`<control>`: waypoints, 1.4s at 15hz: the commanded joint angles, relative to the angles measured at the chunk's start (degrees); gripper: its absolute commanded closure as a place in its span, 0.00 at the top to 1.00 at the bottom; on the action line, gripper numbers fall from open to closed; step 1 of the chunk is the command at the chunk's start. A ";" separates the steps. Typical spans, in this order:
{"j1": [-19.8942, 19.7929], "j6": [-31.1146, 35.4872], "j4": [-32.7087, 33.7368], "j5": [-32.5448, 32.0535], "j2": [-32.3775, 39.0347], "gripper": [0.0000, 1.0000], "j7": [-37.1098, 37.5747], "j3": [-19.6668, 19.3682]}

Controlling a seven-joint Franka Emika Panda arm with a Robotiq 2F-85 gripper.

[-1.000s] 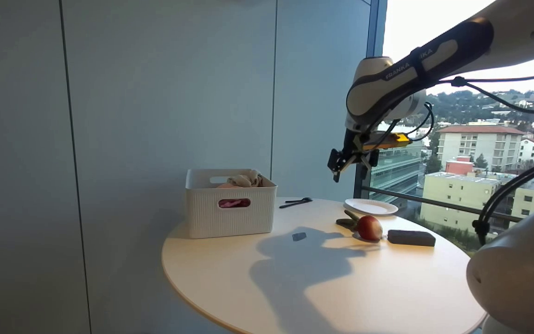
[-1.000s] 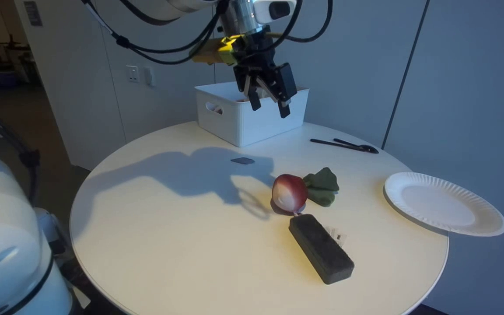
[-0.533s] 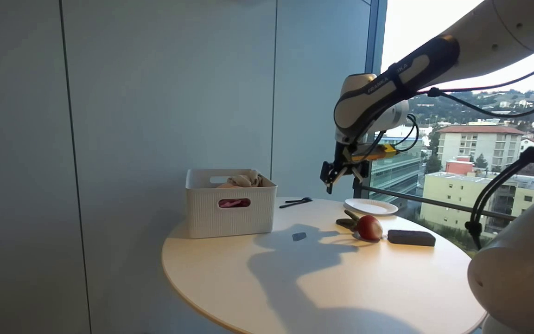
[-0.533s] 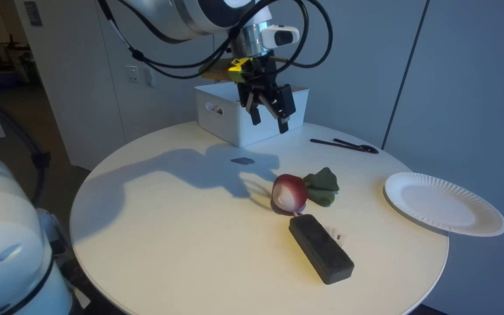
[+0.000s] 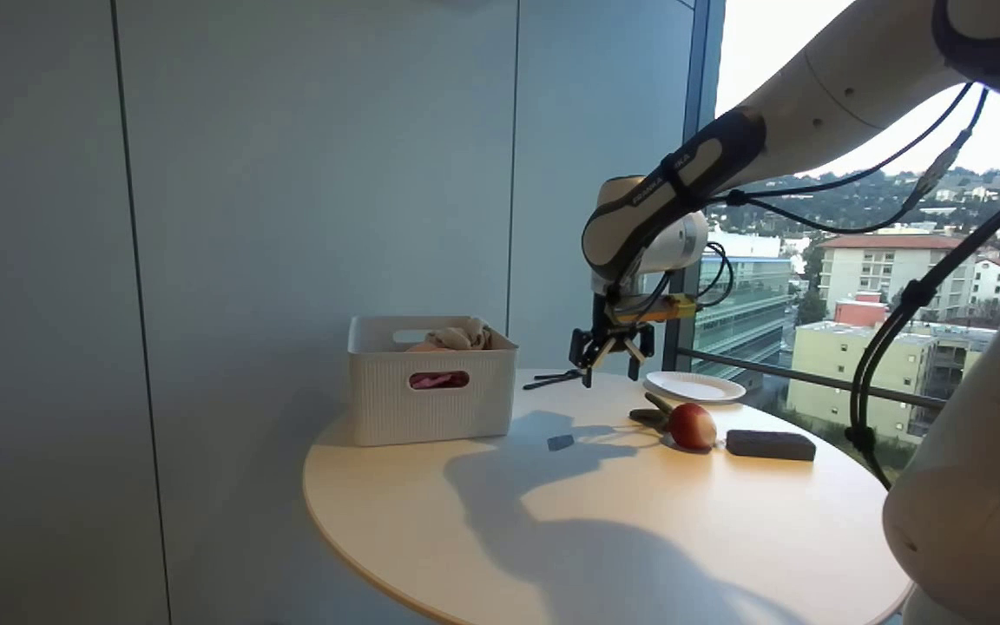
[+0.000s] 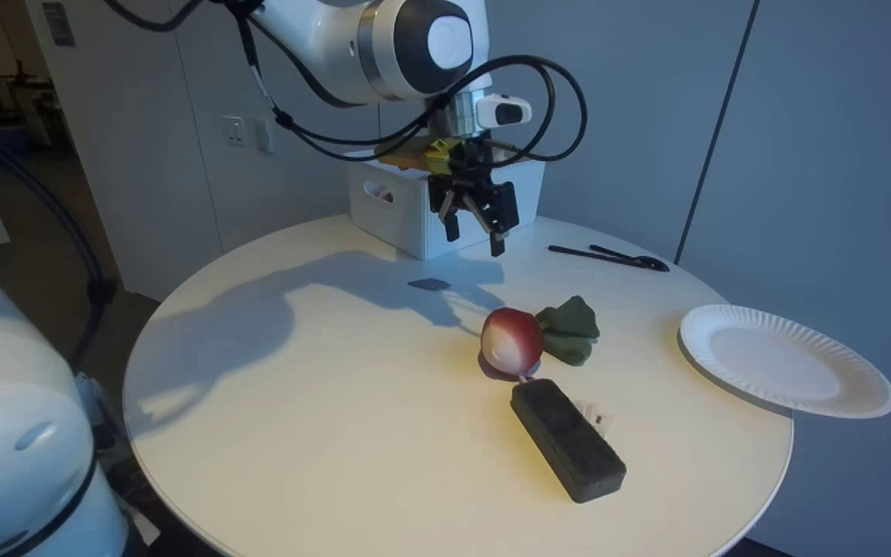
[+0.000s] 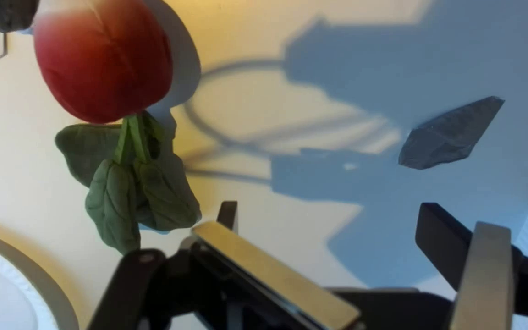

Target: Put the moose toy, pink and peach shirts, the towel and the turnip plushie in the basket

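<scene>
- From here, the turnip plushie (image 7: 112, 103) seems the last piece out, on the table (image 6: 337, 449), upper left in the wrist view; pale cloth (image 5: 463, 336) and pink cloth (image 5: 437, 381) show in the basket (image 5: 430, 418) (the moose toy I can't spot).
- The gripper (image 6: 475, 240) hangs above the table, jaws apart, nothing between them; I take it for the approach to the turnip.
- Next it should move over, come down and close on the bulb (image 7: 103, 62).
- The plushie looks plump, red fading to white, with floppy green leaves (image 7: 110, 201).
</scene>
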 commanded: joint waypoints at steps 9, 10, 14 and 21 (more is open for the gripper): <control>-0.54 2.63 10.17 -10.73 12.78 1.00 9.13 -3.85; -0.45 2.69 10.94 -11.48 13.52 1.00 9.96 -4.24; -0.09 3.63 13.38 -15.89 15.97 1.00 13.85 -5.63; 0.12 3.54 18.67 -13.56 18.54 0.33 13.85 -6.47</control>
